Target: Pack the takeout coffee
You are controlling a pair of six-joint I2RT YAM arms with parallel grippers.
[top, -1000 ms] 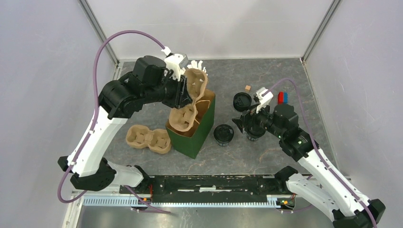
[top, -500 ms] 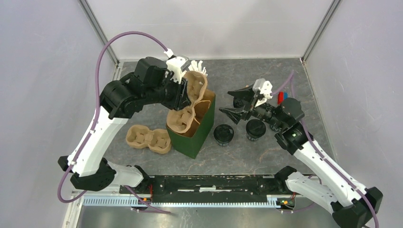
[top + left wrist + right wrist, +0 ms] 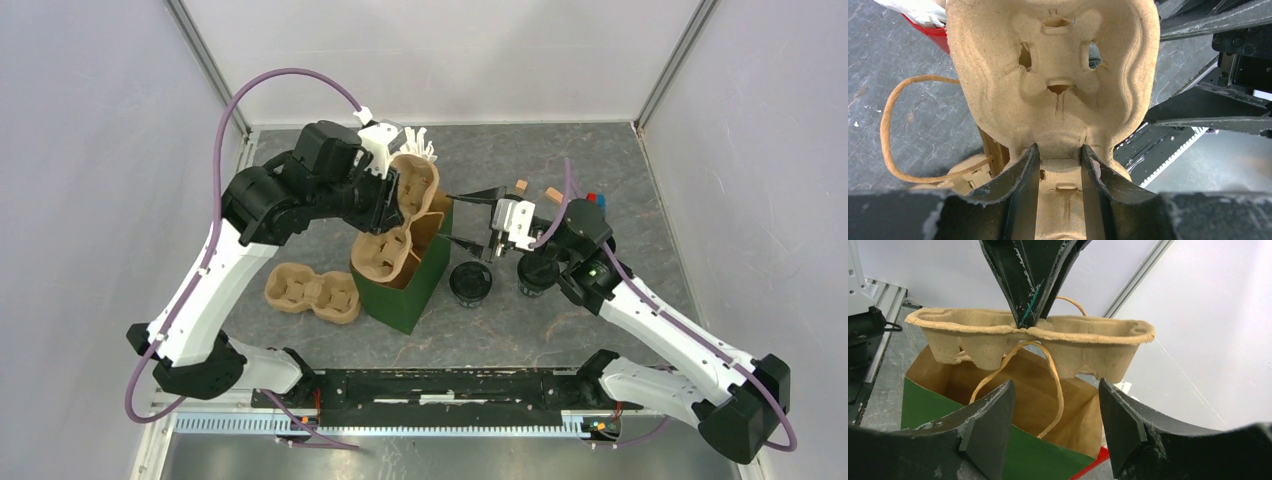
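Note:
Two short black cups stand on the table right of the green paper bag [image 3: 405,290]: one [image 3: 470,283] beside the bag, the other [image 3: 538,272] under my right arm. Which of them is the takeout coffee I cannot tell, and the flat lid is hidden. My left gripper [image 3: 385,195] [image 3: 1059,155] is shut on the waist of a brown pulp cup carrier [image 3: 412,185] [image 3: 1058,85] [image 3: 1033,332], held over the bag's open mouth [image 3: 948,405]. My right gripper [image 3: 458,218] [image 3: 1055,390] is open and empty, pointing left at the bag's rim, its fingers either side of the twine handle [image 3: 1048,370].
A second pulp carrier [image 3: 312,293] lies on the table left of the bag. A red cup of white sticks [image 3: 418,145] [image 3: 1093,460] stands behind the bag. Small wooden cubes [image 3: 521,185] and a blue-and-red block [image 3: 597,200] sit at the back right.
My right gripper has drawn off the right-hand black cup, risen and swung left to the bag's rim, its jaws narrowing somewhat. The left gripper with the carrier has barely moved.

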